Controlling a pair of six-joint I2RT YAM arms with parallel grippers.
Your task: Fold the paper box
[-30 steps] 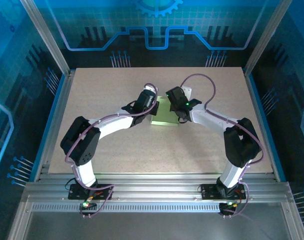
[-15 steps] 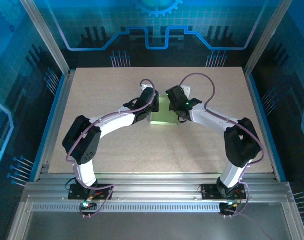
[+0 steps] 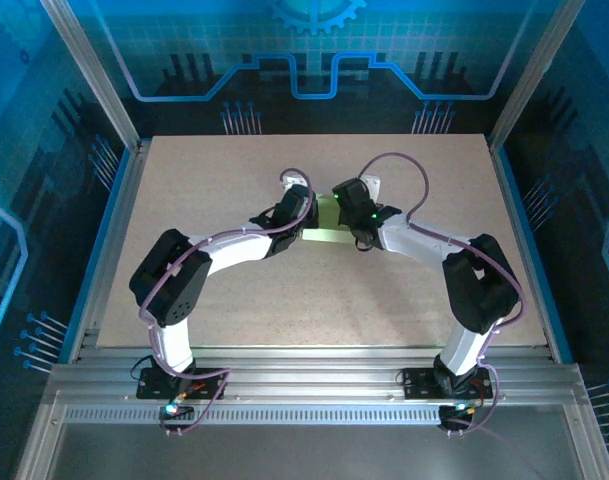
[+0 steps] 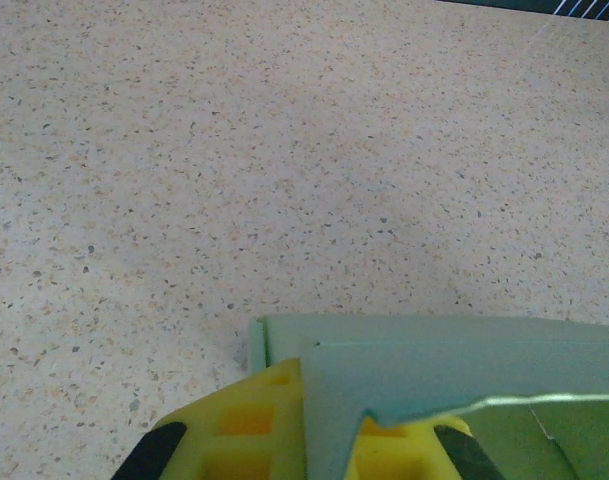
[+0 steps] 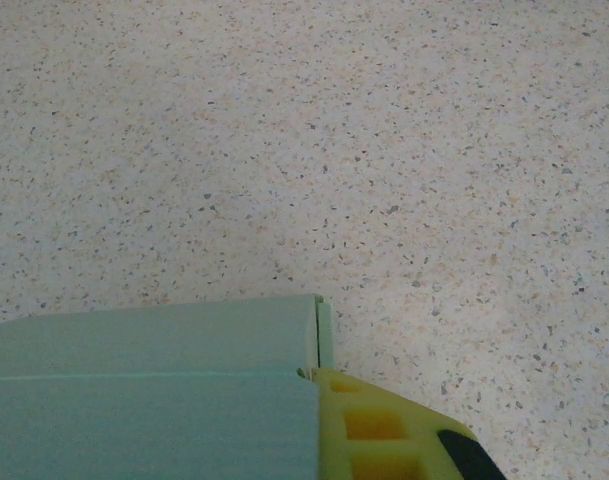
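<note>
The paper box [image 3: 327, 226] is pale green card standing open at the table's middle, between my two wrists. My left gripper [image 3: 306, 226] is shut, its yellow fingers [image 4: 239, 420] closed on either side of the card at the box's left end. In the left wrist view a notched flap of the paper box [image 4: 434, 360] stands between those fingers. My right gripper [image 3: 356, 232] is shut too, its yellow fingers [image 5: 384, 425] set against the right end of the paper box [image 5: 154, 385]. There the upper panel lies level over a lower layer. I cannot tell whether the right gripper pinches any card.
The speckled beige tabletop [image 3: 234, 290] spreads wide on every side of the box. Metal rails [image 3: 314, 385] run along the near edge by the arm bases. Blue enclosure walls [image 3: 44, 150] stand at the left, right and back.
My left wrist has turned a little, staying at the box's left end. The right wrist has edged slightly left. Less of the green card shows between them.
</note>
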